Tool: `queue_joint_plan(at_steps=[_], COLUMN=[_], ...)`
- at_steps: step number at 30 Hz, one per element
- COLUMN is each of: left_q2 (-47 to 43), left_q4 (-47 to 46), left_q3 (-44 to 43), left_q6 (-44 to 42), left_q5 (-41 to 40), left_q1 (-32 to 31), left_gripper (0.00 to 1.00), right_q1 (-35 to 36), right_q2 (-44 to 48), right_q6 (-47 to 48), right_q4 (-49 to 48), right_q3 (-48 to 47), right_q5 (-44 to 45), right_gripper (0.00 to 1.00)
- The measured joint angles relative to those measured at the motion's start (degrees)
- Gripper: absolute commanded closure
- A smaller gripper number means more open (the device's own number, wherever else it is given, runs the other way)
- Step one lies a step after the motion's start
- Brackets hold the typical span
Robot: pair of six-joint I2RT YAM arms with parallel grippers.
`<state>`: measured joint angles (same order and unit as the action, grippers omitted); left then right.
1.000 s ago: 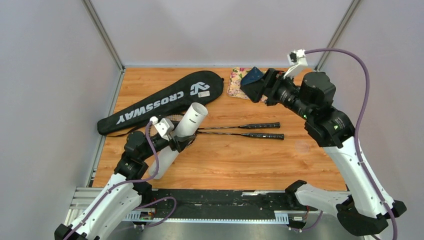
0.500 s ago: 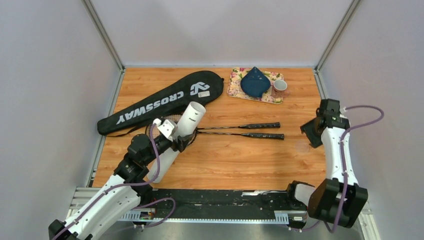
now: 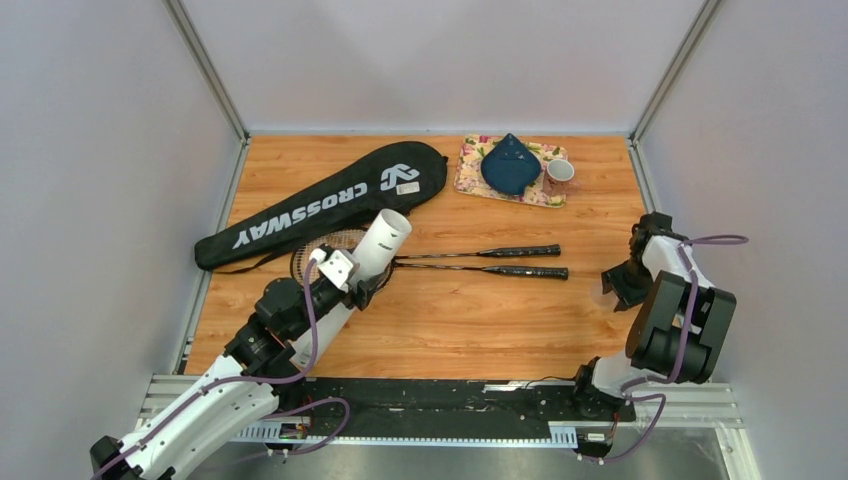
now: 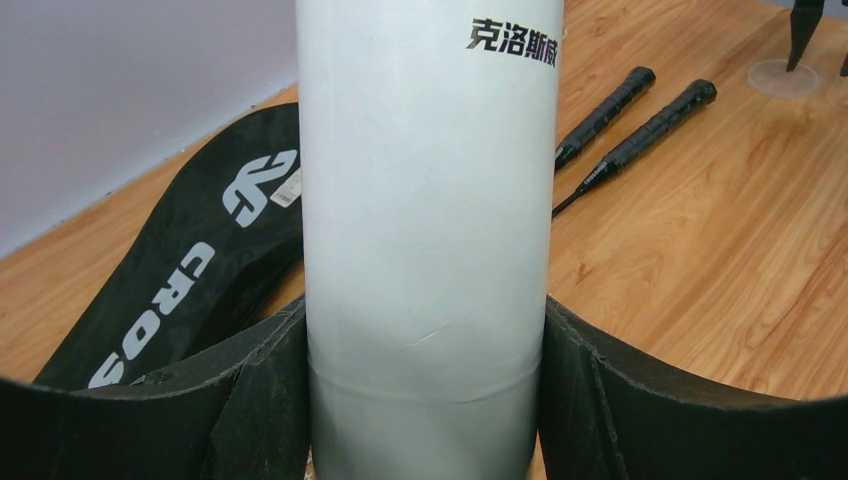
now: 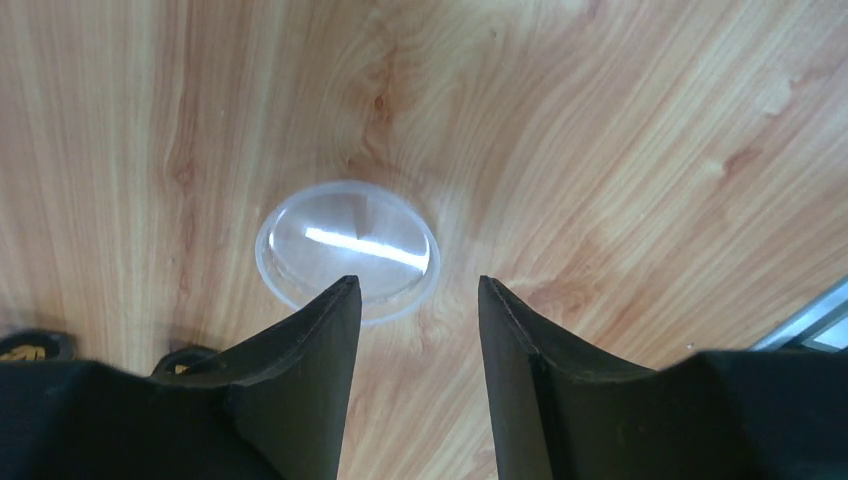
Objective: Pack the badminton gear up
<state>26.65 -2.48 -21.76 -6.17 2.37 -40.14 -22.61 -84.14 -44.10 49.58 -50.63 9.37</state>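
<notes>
My left gripper [image 3: 357, 287] is shut on the white cylindrical tube [image 3: 372, 255], holding it tilted with its open end pointing up and toward the back; in the left wrist view [image 4: 425, 320] both pads press the tube [image 4: 430, 180]. Two thin black rackets [image 3: 500, 262] lie side by side, handles to the right, heads partly under the tube. The black CROSSWAY cover [image 3: 320, 205] lies at the back left. My right gripper [image 3: 612, 288] is open and empty, low over a clear round lid [image 5: 347, 250] on the table; its tips [image 5: 415, 282] stand just beside the lid. No shuttlecocks show.
A floral tray [image 3: 469, 172] with a blue cloth [image 3: 510, 165] and a small cup [image 3: 559, 172] stands at the back right. Grey walls close in both sides. The metal rail runs along the near edge.
My right arm has swung from high over the tray down to the right side of the table, over the clear lid. My left gripper with the tube has shifted slightly.
</notes>
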Motion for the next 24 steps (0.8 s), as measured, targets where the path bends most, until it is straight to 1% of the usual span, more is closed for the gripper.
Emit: queue_joint_plan(at_steps=[4, 6, 7, 9, 10, 11, 12, 13, 14, 21, 24], left_q2=[-0.68, -0.90, -0.90, -0.90, -0.90, -0.90, -0.90, -0.90, -0.90, -0.87, -0.61], left_q4=[-0.04, -0.02, -0.02, -0.02, -0.02, -0.04, -0.04, -0.04, -0.04, -0.07, -0.15], left_q3=[0.33, 0.39, 0.39, 0.39, 0.39, 0.39, 0.39, 0.39, 0.39, 0.42, 0.42], left_q6=[-0.31, -0.42, -0.44, -0.48, -0.48, -0.50, -0.50, -0.50, -0.52, -0.52, -0.42], left_q5=[-0.11, 0.09, 0.15, 0.20, 0.22, 0.20, 0.20, 0.20, 0.20, 0.37, 0.92], left_q1=[-0.17, -0.31, -0.33, -0.35, -0.35, -0.35, -0.35, -0.35, -0.35, -0.35, -0.35], left_gripper=[0.81, 0.81, 0.81, 0.81, 0.81, 0.82, 0.81, 0.81, 0.81, 0.82, 0.82], right_q1=[-1.64, -2.56, -2.84, -3.28, -3.37, -3.43, -3.48, -3.52, -3.61, -3.58, -2.03], right_q2=[-3.61, -4.90, -5.44, -5.68, -5.73, -5.79, -5.86, -5.95, -6.05, -5.97, -5.68], right_q6=[0.11, 0.11, 0.15, 0.00, -0.04, -0.02, -0.09, -0.04, -0.13, -0.37, 1.18], right_q4=[-2.89, -4.33, -4.96, -5.66, -5.99, -6.08, -6.12, -6.14, -6.12, -6.64, -6.56], right_q3=[0.00, 0.04, 0.11, 0.07, 0.11, 0.11, 0.11, 0.11, 0.11, 0.20, -0.22], right_q5=[-0.37, -0.68, -0.85, -1.62, -1.79, -1.88, -1.88, -1.95, -2.03, -2.60, -1.42], right_gripper=[0.63, 0.66, 0.69, 0.73, 0.79, 0.82, 0.87, 0.97, 1.00, 1.00, 1.00])
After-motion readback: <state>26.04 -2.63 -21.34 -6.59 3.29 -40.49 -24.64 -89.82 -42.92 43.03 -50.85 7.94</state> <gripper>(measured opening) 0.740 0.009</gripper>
